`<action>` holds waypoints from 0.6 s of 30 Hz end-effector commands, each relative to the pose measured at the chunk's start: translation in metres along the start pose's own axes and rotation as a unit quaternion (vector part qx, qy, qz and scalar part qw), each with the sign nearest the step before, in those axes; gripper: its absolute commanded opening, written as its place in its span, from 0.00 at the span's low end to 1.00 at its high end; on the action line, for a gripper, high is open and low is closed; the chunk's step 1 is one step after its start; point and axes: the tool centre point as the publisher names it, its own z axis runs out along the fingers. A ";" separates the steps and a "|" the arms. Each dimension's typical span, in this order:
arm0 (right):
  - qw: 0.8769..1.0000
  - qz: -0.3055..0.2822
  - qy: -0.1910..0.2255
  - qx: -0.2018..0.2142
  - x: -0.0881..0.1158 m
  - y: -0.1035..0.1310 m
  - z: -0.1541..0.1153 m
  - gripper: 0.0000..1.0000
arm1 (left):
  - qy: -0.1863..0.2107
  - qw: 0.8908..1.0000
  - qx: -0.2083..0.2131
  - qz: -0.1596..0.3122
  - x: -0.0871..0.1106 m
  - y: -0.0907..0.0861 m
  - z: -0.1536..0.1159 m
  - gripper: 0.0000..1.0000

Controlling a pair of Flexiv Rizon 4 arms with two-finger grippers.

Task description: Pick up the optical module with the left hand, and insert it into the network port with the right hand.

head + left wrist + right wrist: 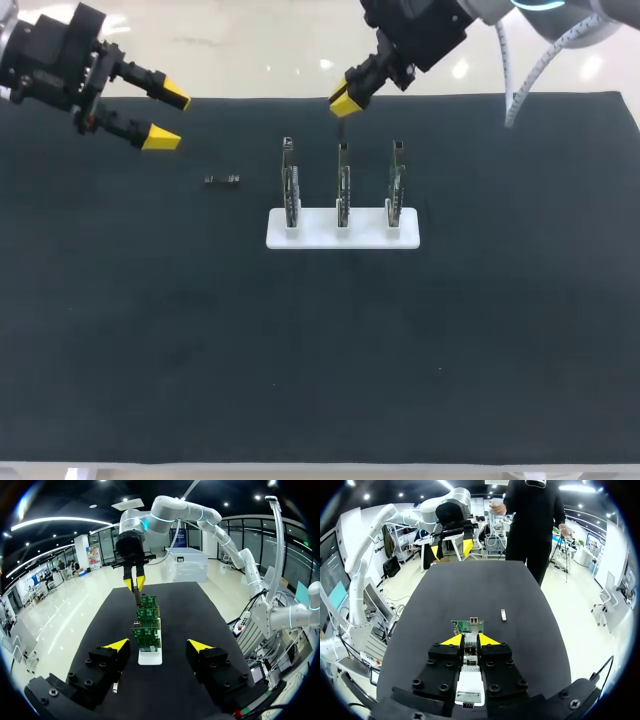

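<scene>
A small silvery optical module (222, 179) lies on the black mat (150, 330), left of the white base (343, 232). The base holds three upright green boards (343, 185) with network ports. My left gripper (170, 117) hangs open above the mat's back left corner, apart from that module (115, 686), which lies under its left finger. My right gripper (347, 100) sits just behind and above the middle board, shut on a second thin module (470, 652) held between its fingertips. Straight ahead of those fingers is a board's port (474, 620).
The base with its boards (146, 635) stands toward the back of the mat, just in front of my right gripper. Bare mat stretches from the base to the table's front edge (320, 465). Nothing else lies on the mat.
</scene>
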 end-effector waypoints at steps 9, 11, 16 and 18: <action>1.000 -0.001 -0.001 0.004 0.001 0.001 0.002 0.00 | 0.002 1.000 0.000 0.000 0.000 0.000 0.000 1.00; 1.000 -0.001 -0.001 0.004 0.001 0.001 0.003 0.00 | 0.002 1.000 0.000 0.000 0.000 0.000 0.000 1.00; 1.000 -0.002 -0.002 0.004 0.002 0.001 0.004 0.00 | 0.002 1.000 0.000 0.000 0.000 0.000 0.000 1.00; 1.000 -0.001 -0.002 0.003 0.002 0.001 0.004 0.00 | 0.002 1.000 0.000 0.000 0.000 0.000 0.000 1.00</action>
